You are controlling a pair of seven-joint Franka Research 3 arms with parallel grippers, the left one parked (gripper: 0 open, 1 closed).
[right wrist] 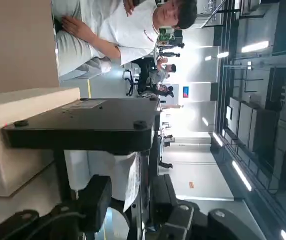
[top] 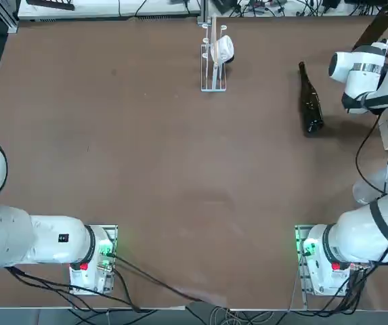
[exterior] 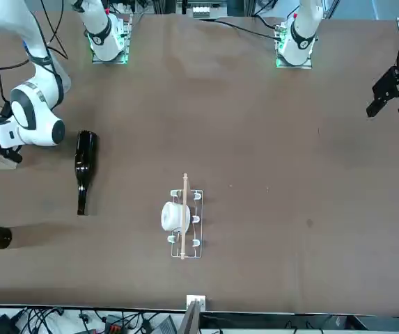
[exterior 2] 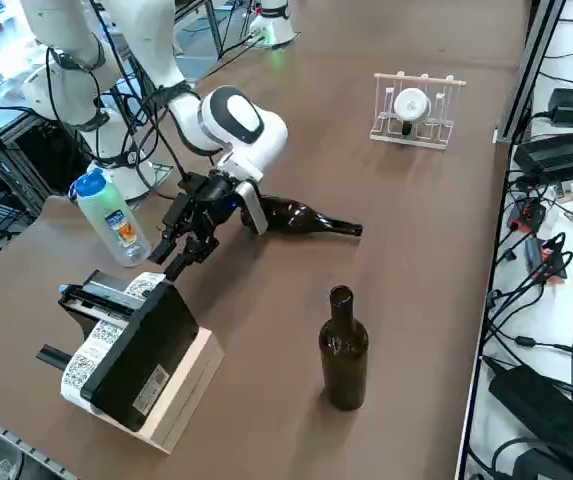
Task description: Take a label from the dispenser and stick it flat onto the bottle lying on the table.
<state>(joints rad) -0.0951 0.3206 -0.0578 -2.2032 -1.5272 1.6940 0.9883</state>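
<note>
White rounded arm (exterior 2: 228, 120), black cables, black tool (exterior 2: 188, 243), green-lit base (top: 309, 247).

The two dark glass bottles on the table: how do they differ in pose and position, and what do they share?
The lying bottle rests on its side; the standing bottle is upright. The lying bottle sits right beside the right arm's wrist, whose open hand reaches toward the black label printer; the standing bottle is alone, apart from the arm. Both are dark glass with long thin necks.
</note>
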